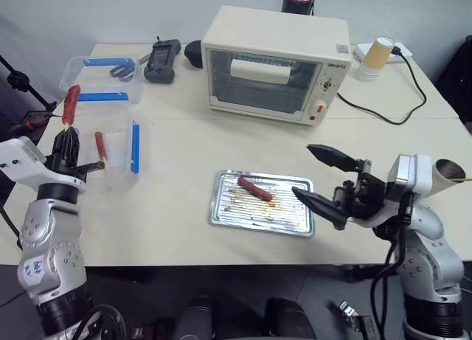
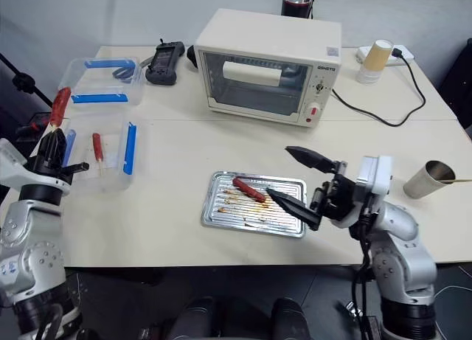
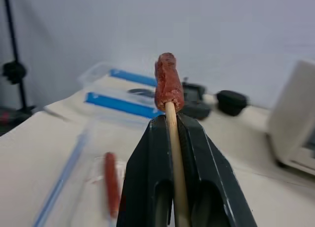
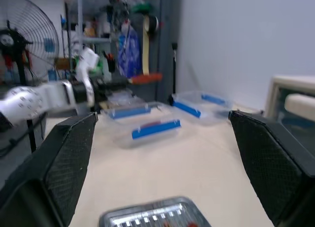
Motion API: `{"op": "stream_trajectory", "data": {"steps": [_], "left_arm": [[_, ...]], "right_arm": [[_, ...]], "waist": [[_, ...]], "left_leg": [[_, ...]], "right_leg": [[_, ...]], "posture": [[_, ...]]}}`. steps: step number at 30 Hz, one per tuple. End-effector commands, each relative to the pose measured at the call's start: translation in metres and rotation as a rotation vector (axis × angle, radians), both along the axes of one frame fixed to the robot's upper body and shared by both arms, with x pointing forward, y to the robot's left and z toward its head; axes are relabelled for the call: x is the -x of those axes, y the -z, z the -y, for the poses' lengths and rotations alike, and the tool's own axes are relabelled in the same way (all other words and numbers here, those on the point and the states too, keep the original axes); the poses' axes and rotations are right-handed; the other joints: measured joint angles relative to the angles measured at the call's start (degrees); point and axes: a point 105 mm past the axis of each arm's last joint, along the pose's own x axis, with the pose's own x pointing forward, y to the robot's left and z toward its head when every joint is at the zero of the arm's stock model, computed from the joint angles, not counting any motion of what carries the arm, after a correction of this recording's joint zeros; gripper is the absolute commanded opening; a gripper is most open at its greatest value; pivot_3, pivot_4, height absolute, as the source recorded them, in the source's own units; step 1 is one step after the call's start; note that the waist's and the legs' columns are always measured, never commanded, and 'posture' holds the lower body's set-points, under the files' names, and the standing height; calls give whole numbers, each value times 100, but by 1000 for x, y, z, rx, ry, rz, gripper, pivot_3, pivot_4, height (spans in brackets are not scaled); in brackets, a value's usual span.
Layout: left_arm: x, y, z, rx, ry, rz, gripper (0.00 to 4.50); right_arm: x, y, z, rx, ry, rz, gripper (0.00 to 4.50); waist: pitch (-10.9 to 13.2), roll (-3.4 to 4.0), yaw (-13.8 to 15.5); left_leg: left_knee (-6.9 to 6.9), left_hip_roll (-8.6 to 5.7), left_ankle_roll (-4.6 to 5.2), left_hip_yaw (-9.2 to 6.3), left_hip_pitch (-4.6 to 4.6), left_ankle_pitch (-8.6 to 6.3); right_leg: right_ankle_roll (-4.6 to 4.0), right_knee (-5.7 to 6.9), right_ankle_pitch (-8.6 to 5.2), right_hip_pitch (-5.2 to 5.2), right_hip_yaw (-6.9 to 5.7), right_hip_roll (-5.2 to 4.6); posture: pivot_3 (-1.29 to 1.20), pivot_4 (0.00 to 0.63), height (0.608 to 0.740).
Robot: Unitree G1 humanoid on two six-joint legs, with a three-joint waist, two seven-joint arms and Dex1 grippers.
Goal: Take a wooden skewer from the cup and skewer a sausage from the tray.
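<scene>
A: So, where did the big things sit relative to the grippers?

B: The table (image 1: 169,229) lay under both arms. The toaster oven (image 1: 274,63) stood beyond the right gripper (image 1: 317,175), well apart from it. The clear plastic boxes (image 1: 110,85) with blue clips sat just beyond and beside the left gripper (image 1: 68,143).

A: And the tray?

B: The tray (image 1: 221,211) lay just to the left of the right gripper, its near corner under the lower finger's tip. One sausage on the tray (image 1: 255,189) rested there, near that finger but not touching it.

A: Was the right gripper holding anything?

B: No. Its two black fingers stood wide apart, pointing leftward across the table, with nothing between them.

A: The cup?

B: The cup (image 2: 431,179) stood behind the right wrist, on the far right, with a thin stick poking out over its rim.

A: And the left gripper?

B: Clamped together on the wooden skewer (image 3: 173,138), which ran up between its fingers. The skewered sausage (image 3: 168,88) sat on the stick's tip, just above the fingertips. A thinner red piece (image 3: 112,183) lay in the box below.
</scene>
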Motion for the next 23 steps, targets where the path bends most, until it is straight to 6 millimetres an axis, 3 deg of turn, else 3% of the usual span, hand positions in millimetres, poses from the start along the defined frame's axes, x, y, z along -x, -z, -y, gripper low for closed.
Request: {"op": "stream_trajectory", "data": {"steps": [1,6,9,11,13,16,18,20,23], "left_arm": [[-5,0,-10,-35,-63,-43,0],[-9,-5,-3,-93,-11,-43,1389],[-4,-24,16,-207,140,37,2316],[4,-32,39,-359,323,55,2913],[12,-30,56,-497,458,40,2913],[35,2,84,-746,721,-83,2913],[55,34,95,-880,901,-174,2913],[71,56,101,-902,1021,-221,2913],[83,73,104,-874,1098,-252,2913]], "right_arm": [[2,-15,-4,-18,11,100,4464],[-2,-12,-7,7,7,107,4500],[-5,-2,1,69,25,72,4500],[-6,5,11,133,39,54,4500],[-6,13,19,196,43,35,4500],[-2,36,37,343,16,-18,4500],[1,56,49,444,-9,-60,4500],[2,71,58,512,-21,-86,4500],[-1,78,67,502,12,-107,4500]], "waist": [[-1,-2,-2],[-2,-12,-6],[-1,-14,4],[0,-14,-2],[0,-14,-13],[1,-12,-16],[1,-11,-32],[1,-11,-55],[2,-11,-66]], "left_leg": [[0,0,0,5,-1,0],[-9,4,-3,13,-1,-2],[-7,4,-3,31,-1,-2],[-7,4,-2,39,-1,-3],[-11,6,-4,43,-1,-4],[-19,8,-4,50,3,-5],[-29,8,-4,60,8,-5],[-32,13,-4,81,9,-5],[-30,23,-3,85,9,-6]], "right_leg": [[0,1,0,-5,2,0],[0,-1,0,-11,-5,0],[-1,-1,0,-11,-5,0],[-1,-2,-1,-10,-5,-1],[-3,-6,-1,-10,-5,0],[-7,-14,-4,-10,-3,0],[-8,-22,-4,-9,0,1],[-9,-29,-5,-9,0,5],[-11,-40,-6,-10,-2,6]], "posture": [[0,150,740],[0,150,740],[0,150,740],[0,150,740],[0,150,740],[0,150,740],[0,150,740],[0,150,740],[0,150,740]]}}
